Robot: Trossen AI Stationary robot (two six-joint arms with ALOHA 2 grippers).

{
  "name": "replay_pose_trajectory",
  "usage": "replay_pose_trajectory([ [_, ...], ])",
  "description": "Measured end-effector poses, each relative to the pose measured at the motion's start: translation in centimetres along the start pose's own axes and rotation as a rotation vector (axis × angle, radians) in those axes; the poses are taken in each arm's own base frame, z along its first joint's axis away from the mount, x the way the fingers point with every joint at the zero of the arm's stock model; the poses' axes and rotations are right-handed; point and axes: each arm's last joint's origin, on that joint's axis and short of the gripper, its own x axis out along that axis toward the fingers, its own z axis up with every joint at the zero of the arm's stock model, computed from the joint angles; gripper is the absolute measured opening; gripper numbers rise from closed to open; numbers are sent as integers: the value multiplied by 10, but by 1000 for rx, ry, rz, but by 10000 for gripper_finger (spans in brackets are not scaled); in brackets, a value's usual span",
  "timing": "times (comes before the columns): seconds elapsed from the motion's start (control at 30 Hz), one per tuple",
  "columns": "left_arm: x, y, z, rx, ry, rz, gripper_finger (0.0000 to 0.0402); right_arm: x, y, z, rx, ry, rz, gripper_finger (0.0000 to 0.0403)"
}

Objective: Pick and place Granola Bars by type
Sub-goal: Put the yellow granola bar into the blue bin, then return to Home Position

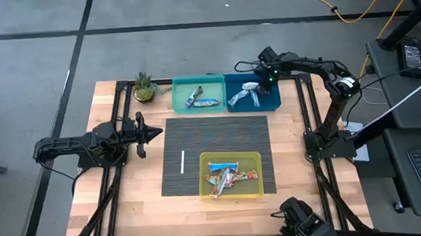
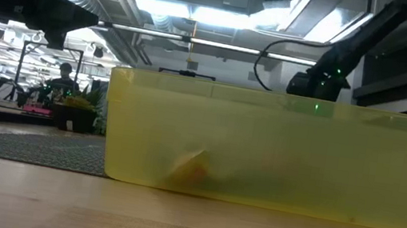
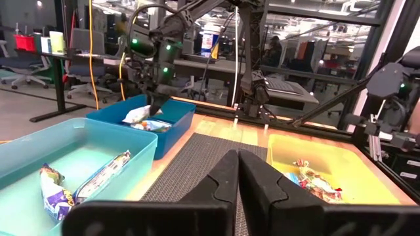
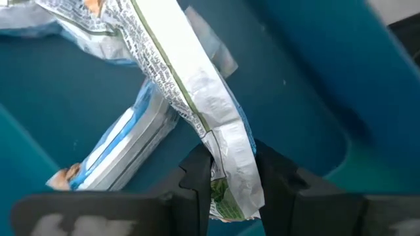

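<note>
One silver-blue bar point(image 4: 223, 151) sits clamped in right jaws inside the blue bin point(image 1: 272, 103); left jaws closed.

The table point(image 1: 128, 203) is showing pale blond wood in strips, framed by black rails, and a dark grey ribbed mat point(image 1: 219, 136) is lying over its middle with a thin white stick point(image 1: 182, 162) on it. A translucent yellow bin point(image 1: 231, 158) is holding orange-brown multicoloured bars point(image 1: 229, 178) and one blue bar point(image 1: 223, 166). A teal bin point(image 1: 197, 81) is carrying blue-and-purple wrappers point(image 1: 202, 100). A deep blue bin point(image 1: 250, 77) is holding silver-blue bars point(image 1: 242, 95). The right gripper point(image 4: 233, 180), black, is pinching a silver wrapper point(image 4: 197, 85) with grey print and a green end. A green plant point(image 1: 144, 84) is sitting in a dark pot.
</note>
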Motion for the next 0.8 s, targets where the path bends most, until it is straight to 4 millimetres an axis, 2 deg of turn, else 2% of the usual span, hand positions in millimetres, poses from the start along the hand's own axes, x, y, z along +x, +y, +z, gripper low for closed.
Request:
replay_pose_trajectory([
  [0.57, 0, 0, 0, 0, 0, 0, 4, 2, -1, 2, -3, -48, -14, 99],
  [0.67, 0, 0, 0, 0, 0, 0, 7, -1, -1, 3, -15, -55, -16, 116],
  [0.8, 0, 0, 0, 0, 0, 0, 8, -10, 0, 3, -20, -84, -24, 161],
])
